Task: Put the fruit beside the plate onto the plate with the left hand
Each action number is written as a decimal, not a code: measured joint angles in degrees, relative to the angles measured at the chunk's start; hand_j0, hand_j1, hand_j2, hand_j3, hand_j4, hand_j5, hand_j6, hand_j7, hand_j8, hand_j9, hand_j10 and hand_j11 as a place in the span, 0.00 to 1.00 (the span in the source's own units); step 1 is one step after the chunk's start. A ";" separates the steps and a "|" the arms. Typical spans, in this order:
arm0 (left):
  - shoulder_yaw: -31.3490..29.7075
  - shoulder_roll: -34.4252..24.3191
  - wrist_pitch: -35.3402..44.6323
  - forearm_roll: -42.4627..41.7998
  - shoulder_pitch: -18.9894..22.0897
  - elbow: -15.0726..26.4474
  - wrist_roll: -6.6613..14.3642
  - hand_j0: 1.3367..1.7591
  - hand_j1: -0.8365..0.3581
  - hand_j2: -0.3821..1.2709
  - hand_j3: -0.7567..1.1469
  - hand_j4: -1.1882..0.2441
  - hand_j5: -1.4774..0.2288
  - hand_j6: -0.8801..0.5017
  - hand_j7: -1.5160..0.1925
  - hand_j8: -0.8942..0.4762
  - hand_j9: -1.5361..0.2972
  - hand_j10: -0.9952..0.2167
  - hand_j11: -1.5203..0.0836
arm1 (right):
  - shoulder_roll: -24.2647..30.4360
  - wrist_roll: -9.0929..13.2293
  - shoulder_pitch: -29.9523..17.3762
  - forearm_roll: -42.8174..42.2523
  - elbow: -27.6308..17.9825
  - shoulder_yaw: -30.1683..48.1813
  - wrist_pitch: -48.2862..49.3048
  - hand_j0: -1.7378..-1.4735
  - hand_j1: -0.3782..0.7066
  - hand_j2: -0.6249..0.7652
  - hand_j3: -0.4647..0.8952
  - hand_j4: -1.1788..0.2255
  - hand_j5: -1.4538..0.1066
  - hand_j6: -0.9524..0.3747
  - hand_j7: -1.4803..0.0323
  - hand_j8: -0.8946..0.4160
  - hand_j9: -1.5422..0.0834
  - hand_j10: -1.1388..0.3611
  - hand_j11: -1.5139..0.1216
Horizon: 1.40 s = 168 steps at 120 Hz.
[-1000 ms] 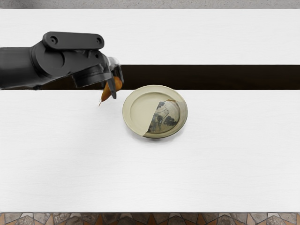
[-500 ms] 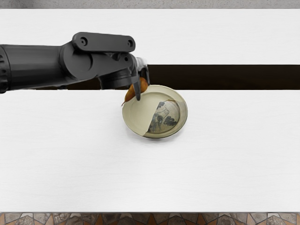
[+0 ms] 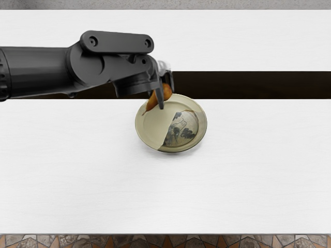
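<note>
Left hand (image 3: 142,77): fingers closed around the fruit (image 3: 152,101), which hangs under the fingertips.
Fruit: held in the air, not yet set down, just over the plate (image 3: 199,135) rim nearest the hand.
Plate: on the worktop (image 3: 165,191), below the fingers and extending away from the hand.
Step in hand: carrying; it is best to move on past the rim toward the plate's middle and lower before loosening, so the fruit cannot roll off.
Change: the hand has advanced from beside the plate to above its rim.
</note>
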<state>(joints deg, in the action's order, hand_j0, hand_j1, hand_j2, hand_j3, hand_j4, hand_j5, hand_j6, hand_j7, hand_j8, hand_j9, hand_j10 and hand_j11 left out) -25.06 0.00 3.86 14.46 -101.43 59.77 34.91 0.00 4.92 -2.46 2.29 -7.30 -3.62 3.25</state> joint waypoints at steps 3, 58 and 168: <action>0.08 0.00 0.01 0.00 0.00 0.28 0.00 0.72 0.47 0.40 0.40 0.37 0.17 0.32 0.19 0.26 0.17 0.14 0.18 | 0.00 0.00 0.00 0.00 0.00 0.00 0.00 0.30 0.05 0.45 0.34 0.82 0.91 0.70 0.96 0.66 0.93 0.74 0.91; 0.36 0.00 0.92 -0.09 0.09 2.39 -0.02 0.72 0.47 0.41 0.40 0.37 0.18 0.31 0.19 0.26 0.18 0.15 0.19 | 0.00 0.00 0.00 0.00 0.00 0.00 0.00 0.30 0.05 0.45 0.34 0.82 0.91 0.70 0.96 0.66 0.93 0.74 0.91; 7.03 -7.70 -7.96 -9.16 1.79 2.60 0.09 0.76 0.98 0.23 0.40 0.82 0.85 0.62 0.87 0.64 0.82 0.80 0.93 | 0.00 0.00 0.00 0.00 0.00 0.00 0.00 0.30 0.05 0.45 0.34 0.82 0.91 0.70 0.96 0.66 0.93 0.74 0.91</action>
<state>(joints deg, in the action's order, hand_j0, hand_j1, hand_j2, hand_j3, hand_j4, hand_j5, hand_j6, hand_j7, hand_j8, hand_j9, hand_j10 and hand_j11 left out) -18.04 -7.70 -4.10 5.30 -99.64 62.37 35.00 0.00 4.92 -2.46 2.29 -7.30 -3.62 3.25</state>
